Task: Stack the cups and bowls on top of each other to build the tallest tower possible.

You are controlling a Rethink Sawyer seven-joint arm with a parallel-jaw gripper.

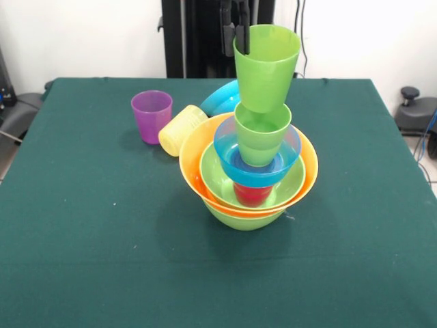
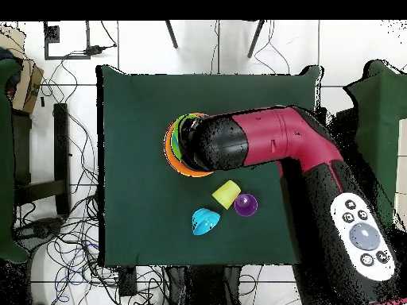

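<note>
Gripper (image 1: 240, 34): mostly cut off at the top edge, dark fingers clamped on the rim of the top green cup (image 1: 265, 65), held just above a second green cup (image 1: 261, 133). Tower (image 1: 249, 181): mid-table, largely hidden overhead by the arm (image 2: 270, 147). Red cup (image 1: 252, 194): half hidden behind blue bowl (image 1: 258, 160).

Glossy smooth plastic cups (image 1: 265, 66) and bowls (image 1: 248, 167); matt green cloth table (image 1: 82, 239).
</note>
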